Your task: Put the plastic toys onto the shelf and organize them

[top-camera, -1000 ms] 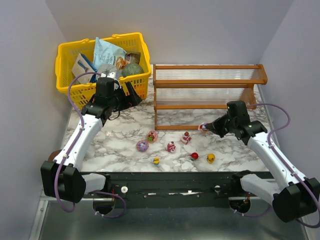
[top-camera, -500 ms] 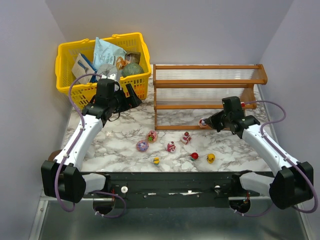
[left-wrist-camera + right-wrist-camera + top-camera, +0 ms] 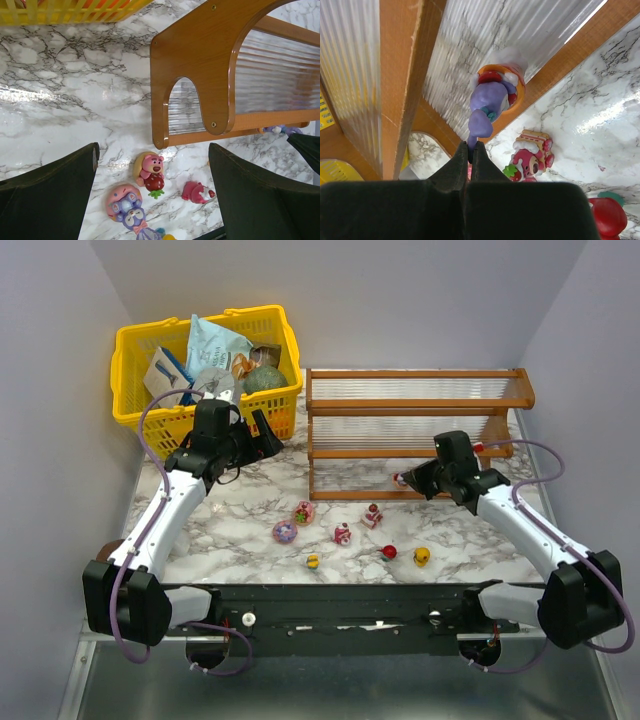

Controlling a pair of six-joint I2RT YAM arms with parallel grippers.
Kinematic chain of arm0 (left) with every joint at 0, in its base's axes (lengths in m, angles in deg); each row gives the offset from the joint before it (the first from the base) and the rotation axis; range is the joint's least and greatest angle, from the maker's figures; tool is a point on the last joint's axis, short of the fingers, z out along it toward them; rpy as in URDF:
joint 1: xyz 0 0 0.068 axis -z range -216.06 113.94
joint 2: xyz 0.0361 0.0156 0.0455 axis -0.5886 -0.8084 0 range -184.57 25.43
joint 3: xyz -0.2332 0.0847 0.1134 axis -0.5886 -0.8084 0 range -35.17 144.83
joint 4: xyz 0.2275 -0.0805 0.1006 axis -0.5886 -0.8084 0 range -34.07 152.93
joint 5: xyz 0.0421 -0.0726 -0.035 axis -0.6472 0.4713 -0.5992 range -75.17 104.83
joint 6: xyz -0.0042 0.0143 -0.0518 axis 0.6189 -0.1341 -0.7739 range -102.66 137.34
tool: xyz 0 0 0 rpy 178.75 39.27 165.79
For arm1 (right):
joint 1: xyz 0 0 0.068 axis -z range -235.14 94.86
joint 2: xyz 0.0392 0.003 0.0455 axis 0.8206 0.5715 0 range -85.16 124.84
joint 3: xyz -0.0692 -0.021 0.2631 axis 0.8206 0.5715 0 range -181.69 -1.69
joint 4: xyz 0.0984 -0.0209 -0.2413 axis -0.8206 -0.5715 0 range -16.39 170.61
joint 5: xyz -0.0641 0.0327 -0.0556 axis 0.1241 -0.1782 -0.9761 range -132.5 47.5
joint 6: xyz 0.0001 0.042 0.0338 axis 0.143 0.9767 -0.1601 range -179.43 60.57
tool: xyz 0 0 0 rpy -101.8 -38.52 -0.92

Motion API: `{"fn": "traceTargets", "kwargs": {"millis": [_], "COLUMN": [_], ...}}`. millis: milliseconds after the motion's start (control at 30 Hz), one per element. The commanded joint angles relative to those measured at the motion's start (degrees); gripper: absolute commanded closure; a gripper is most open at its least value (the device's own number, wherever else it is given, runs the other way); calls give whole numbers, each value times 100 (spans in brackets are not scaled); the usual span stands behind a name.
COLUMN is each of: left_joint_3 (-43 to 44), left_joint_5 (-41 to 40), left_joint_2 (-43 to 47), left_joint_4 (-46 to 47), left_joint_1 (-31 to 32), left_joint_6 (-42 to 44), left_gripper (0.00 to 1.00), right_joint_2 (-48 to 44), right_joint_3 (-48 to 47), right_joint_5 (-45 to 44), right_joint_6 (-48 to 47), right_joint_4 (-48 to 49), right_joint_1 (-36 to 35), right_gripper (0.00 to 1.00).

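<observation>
The shelf (image 3: 415, 403) stands at the back right, and also shows in the left wrist view (image 3: 200, 65) and the right wrist view (image 3: 400, 75). My right gripper (image 3: 410, 480) is shut on a purple figurine (image 3: 492, 102), pinching its thin lower end (image 3: 471, 147) and holding it at the shelf's bottom tier. Several toys lie on the marble in front: a pink bear (image 3: 303, 511), a purple donut toy (image 3: 284, 532), a pink one (image 3: 342, 534), a red-pink one (image 3: 372, 515), a red one (image 3: 389, 552) and a yellow duck (image 3: 422, 557). My left gripper (image 3: 262, 435) is open and empty beside the basket.
A yellow basket (image 3: 135, 340) of packets and jars stands at the back left. A small red thing (image 3: 478, 447) sits on my right arm at the end of the purple cable. Walls close in on both sides. The left wrist view shows the pink bear (image 3: 151, 172) between my open fingers.
My right gripper has moved left and towards the shelf with the purple figurine, from beside the shelf's front to its bottom tier. The left arm has hardly moved.
</observation>
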Motion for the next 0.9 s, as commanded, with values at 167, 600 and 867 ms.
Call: {"fn": "traceTargets", "kwargs": {"millis": [167,600,867], "left_joint_3": [-6,-15,-15], "left_joint_5": [76,85,67], "left_joint_2": [3,38,38], "left_joint_4": [-10,-37,-54], "left_joint_1": [-32,-32,-32], "left_joint_6": [36,98,115], "left_gripper": [1,1,1], "right_joint_2": [196,416,390], "right_joint_3": [-119,-356,-435], "right_joint_5": [-238,-229,-238], "right_joint_6": [96,96,79], "right_joint_4": [130,33,-11], "right_joint_1": [-64,-55,-64], "right_gripper": [97,84,56]}}
